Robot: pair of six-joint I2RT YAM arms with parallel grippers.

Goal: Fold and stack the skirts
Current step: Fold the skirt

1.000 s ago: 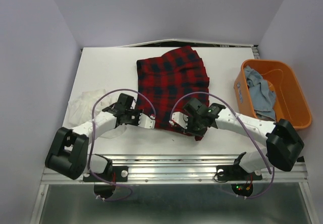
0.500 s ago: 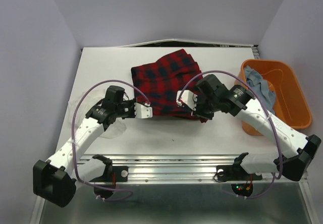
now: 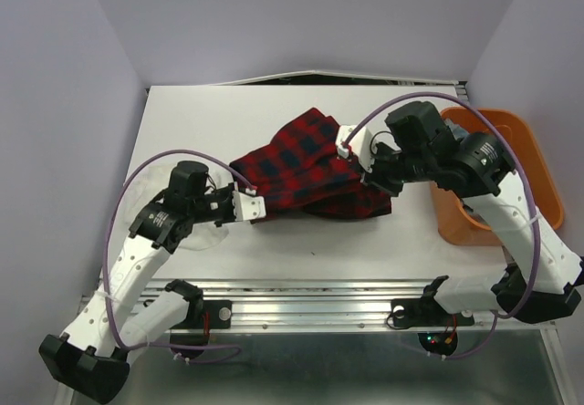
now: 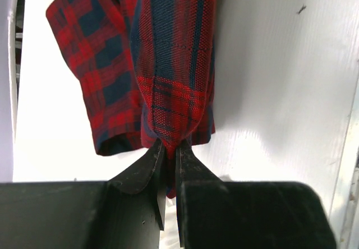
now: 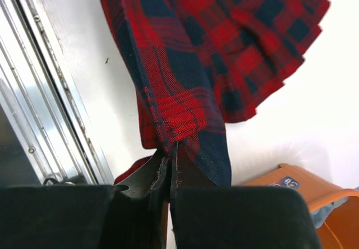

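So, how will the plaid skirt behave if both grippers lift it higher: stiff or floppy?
Probably floppy: the plaid skirt sags in folds between the left gripper and the right gripper. The weave looks fairly thick, so the pinched edges should probably hold. The hanging part may drag on the table.

Left arm [image 3: 137,250]: extended forward from its base, elbow out to the left, wrist turned inward. Left gripper [image 3: 253,208]: jaws pinched on a fold of the plaid skirt [image 4: 174,64]. Right arm [image 3: 525,232]: arched high, wrist bent leftward. Right gripper [image 3: 354,150]: raised, jaws clamped tight on the same skirt's edge.
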